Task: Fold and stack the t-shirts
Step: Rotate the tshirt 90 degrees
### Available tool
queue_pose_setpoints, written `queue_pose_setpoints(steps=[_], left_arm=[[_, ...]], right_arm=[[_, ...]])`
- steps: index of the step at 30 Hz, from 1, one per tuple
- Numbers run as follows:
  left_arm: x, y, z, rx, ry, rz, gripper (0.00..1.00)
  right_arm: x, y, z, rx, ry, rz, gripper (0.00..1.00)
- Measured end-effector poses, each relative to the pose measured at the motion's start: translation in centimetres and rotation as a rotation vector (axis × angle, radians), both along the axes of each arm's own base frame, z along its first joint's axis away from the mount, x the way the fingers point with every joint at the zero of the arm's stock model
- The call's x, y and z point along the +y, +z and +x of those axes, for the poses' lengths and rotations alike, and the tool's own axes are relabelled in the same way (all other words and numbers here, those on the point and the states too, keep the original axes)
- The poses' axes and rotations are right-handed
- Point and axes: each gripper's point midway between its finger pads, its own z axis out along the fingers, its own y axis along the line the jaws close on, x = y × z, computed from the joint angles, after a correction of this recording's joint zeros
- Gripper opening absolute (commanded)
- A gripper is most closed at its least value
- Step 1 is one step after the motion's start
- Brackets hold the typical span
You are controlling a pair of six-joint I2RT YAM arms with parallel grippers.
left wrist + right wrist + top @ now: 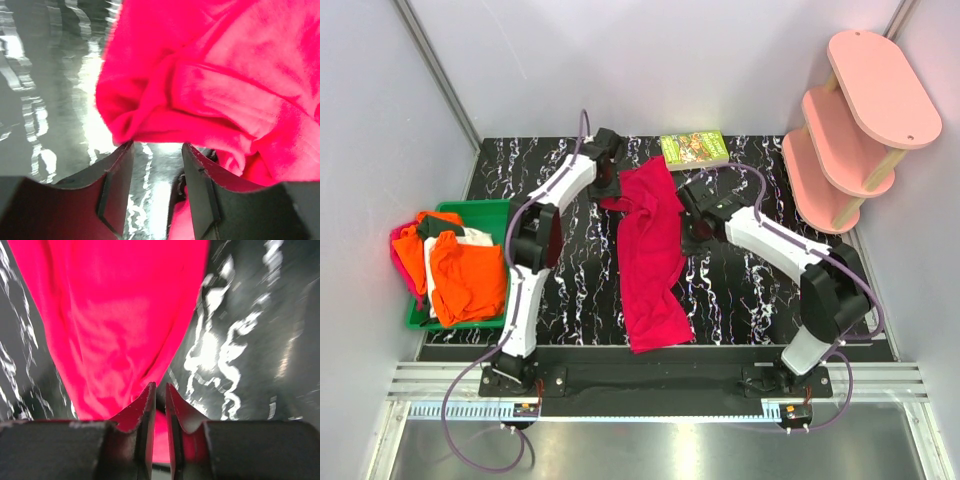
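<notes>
A crimson-red t-shirt (650, 250) lies bunched in a long strip down the middle of the black marbled table (750, 300). My left gripper (611, 185) is at its far left corner. In the left wrist view it (157, 145) is open, with bare table between the fingers and the rumpled red cloth (210, 75) just beyond the tips. My right gripper (690, 215) sits at the shirt's right edge. There its jaws (160, 385) stand a narrow gap apart, red cloth (115, 315) ahead and beneath. Orange (468, 275), white (470, 238) and magenta-pink (400, 245) t-shirts are heaped at the left.
The heap of shirts fills a green bin (485, 208) at the table's left edge. A small green-covered book (695, 149) lies at the far edge behind the red shirt. A pink tiered shelf (865, 110) stands at the back right corner.
</notes>
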Motion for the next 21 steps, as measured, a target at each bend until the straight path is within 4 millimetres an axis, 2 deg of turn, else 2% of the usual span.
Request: queue_pose_setpoints(steps=[3, 6, 8, 9, 11, 14, 18, 21], left_arm=[[0.7, 1.7, -0.3, -0.035, 0.019, -0.007, 0.49], [0.5, 3.6, -1.0, -0.073, 0.025, -0.03, 0.47], [0.1, 4.5, -2.3, -0.092, 0.021, -0.042, 0.47], [-0.1, 4.7, -3.1, -0.091, 0.016, -0.043, 0.47], [-1.1, 5.0, -5.8, -0.092, -0.013, -0.043, 0.47], [-3.2, 4.8, -10.7, -0.076, -0.078, -0.04, 0.47], [-6.0, 3.5, -17.6, -0.052, -0.179, -0.052, 0.47], [-6.0, 2.4, -21.0, -0.028, -0.204, -0.046, 0.47]], right_arm=[[-0.8, 1.9, 2.3, -0.079, -0.043, -0.023, 0.2], [-1.2, 3.5, 5.3, -0.151, -0.078, -0.038, 0.18], [-1.4, 3.6, 7.8, -0.189, -0.103, -0.052, 0.16], [-1.4, 3.5, 8.4, -0.195, -0.109, -0.056, 0.15], [-1.5, 2.4, 9.7, -0.191, -0.12, -0.072, 0.15], [-1.8, 0.9, 10.0, -0.162, -0.123, -0.091, 0.16], [-1.7, -0.1, 9.2, -0.137, -0.111, -0.083, 0.18], [-2.4, -1.7, 7.4, -0.101, -0.102, -0.089, 0.19]])
